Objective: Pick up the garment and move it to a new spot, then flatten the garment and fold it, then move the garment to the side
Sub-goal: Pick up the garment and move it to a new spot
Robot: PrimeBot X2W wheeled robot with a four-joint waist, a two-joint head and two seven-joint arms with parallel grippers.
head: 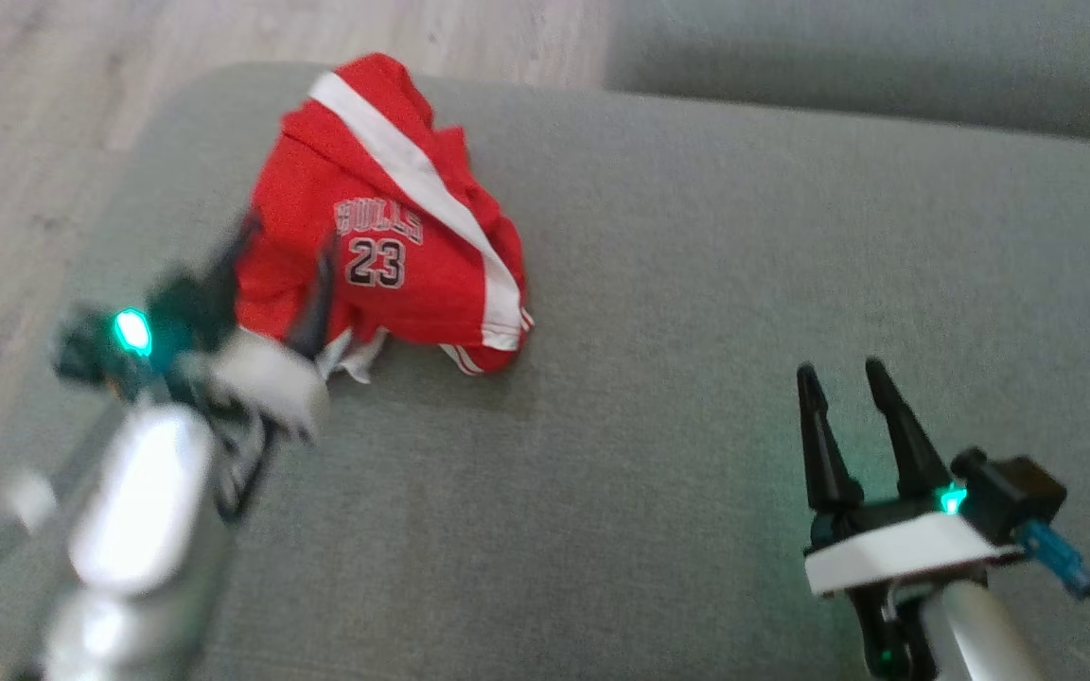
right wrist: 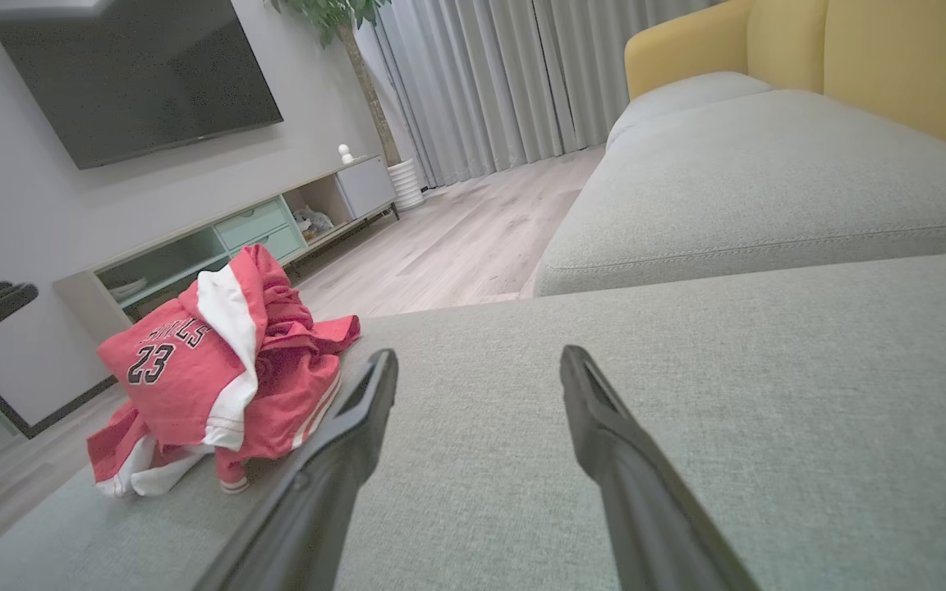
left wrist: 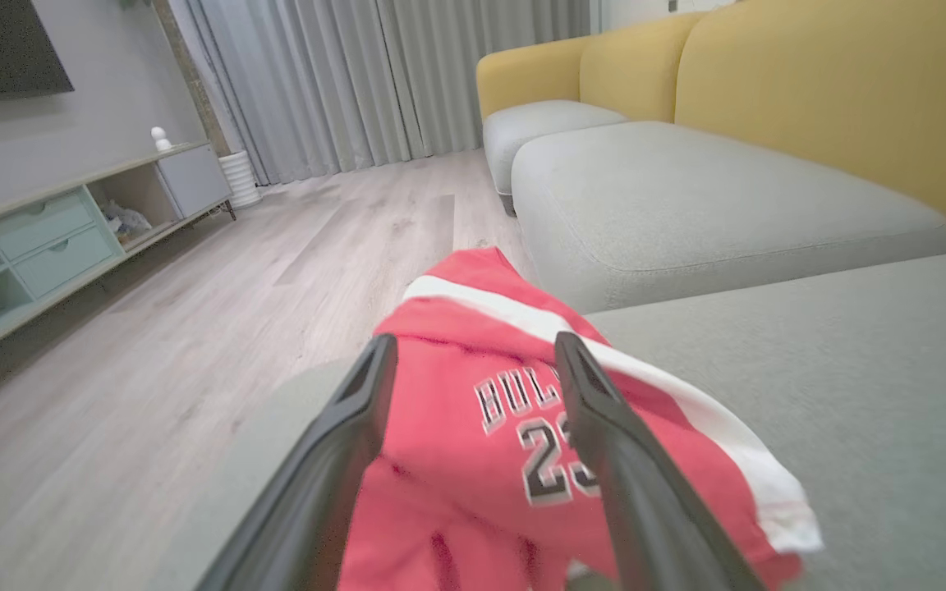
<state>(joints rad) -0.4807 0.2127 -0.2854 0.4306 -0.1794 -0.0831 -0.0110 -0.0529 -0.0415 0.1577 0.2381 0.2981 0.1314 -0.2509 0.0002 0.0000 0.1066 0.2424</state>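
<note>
Left forearm (head: 143,501) sits closest, low left in head view, blurred. Left gripper (left wrist: 475,345): fingers spread wide, pointed into the near side of the garment (head: 394,246), with the number print showing between them in the wrist view. Not closed on cloth; can't tell if the tips touch it. Right gripper (head: 839,369): fingers apart too, nothing between them, over bare grey cushion (head: 696,284), well apart from the garment. Garment is a red jersey with a white stripe, in a crumpled heap near the cushion's far left corner, close to the edge by the wood floor (head: 34,142). Status, my read: nothing ticked off yet. Pick not made, so move to a new spot, flatten, fold and final shift aside are all left. Step in hand looks like the first grasp, left side.
</note>
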